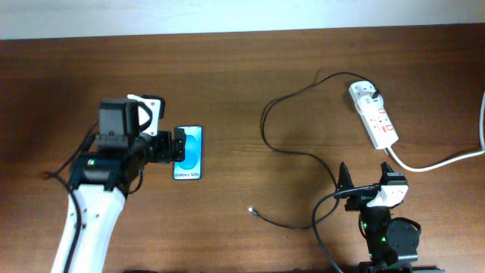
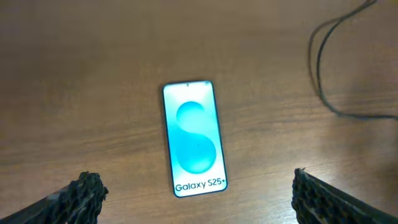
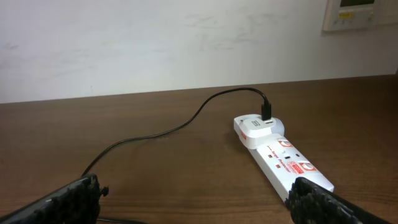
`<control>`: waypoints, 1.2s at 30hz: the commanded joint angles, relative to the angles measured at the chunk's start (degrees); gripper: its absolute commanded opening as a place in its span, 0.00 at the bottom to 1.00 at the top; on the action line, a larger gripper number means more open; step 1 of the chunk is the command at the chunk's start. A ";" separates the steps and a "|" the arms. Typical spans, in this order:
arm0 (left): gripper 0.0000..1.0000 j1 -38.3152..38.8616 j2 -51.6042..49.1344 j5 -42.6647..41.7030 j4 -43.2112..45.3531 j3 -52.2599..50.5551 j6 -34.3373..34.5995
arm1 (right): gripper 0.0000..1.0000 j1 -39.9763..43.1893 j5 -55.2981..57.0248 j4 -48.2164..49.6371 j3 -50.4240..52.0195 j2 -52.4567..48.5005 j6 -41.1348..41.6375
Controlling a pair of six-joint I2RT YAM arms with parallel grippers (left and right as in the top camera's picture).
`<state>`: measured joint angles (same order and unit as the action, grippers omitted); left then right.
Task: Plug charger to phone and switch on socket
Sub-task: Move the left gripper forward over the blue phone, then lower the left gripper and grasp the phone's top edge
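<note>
Phone lies flat left of the table's centre, blue screen lit. Black charger is plugged into the white socket near the right edge, its tip lying loose.

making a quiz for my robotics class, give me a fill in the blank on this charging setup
1. The phone screen reads Galaxy ____.
2. The charger tip lies on the ____, not in the phone.
3. The left gripper hovers over the ____.
4. The right gripper stands ____.
Missing: S25, table, phone, open.
</note>
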<state>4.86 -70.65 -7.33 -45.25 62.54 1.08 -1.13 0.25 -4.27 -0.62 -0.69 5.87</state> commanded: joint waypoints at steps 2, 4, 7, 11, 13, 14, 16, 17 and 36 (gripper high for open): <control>0.99 1.14 -6.88 -0.83 -0.31 1.05 -0.92 | 0.98 -0.42 0.85 -0.33 0.31 0.33 0.20; 0.99 2.51 -8.74 -0.55 -0.24 1.05 -0.92 | 0.98 -0.42 0.87 -0.33 0.31 0.33 0.20; 0.99 3.34 -8.85 2.82 -0.31 1.05 -0.90 | 0.98 -0.42 0.87 -0.33 0.31 0.33 0.20; 0.99 3.34 -9.94 2.86 -0.24 1.05 -0.92 | 0.98 -0.42 0.87 -0.33 0.31 0.33 0.20; 0.99 3.34 -11.41 2.84 -0.28 1.05 -0.92 | 0.98 -0.42 0.87 -0.33 0.31 0.33 0.20; 0.99 3.34 -12.37 2.86 -0.26 1.05 -0.92 | 0.98 -0.42 0.87 -0.33 0.31 0.33 0.20; 0.99 3.34 -14.67 2.86 -0.26 1.05 -0.92 | 0.98 -0.42 0.87 -0.33 0.31 0.33 0.20; 0.99 3.34 -15.41 2.89 -0.26 1.05 -0.90 | 0.98 -0.42 0.87 -0.33 0.31 0.33 0.20; 0.99 9.46 -33.40 12.13 10.08 1.03 7.50 | 0.98 -0.42 0.87 -0.33 0.31 0.33 0.20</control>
<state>14.24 -101.58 4.56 -35.64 62.59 7.62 -1.13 0.23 -4.27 -0.62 -0.69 5.82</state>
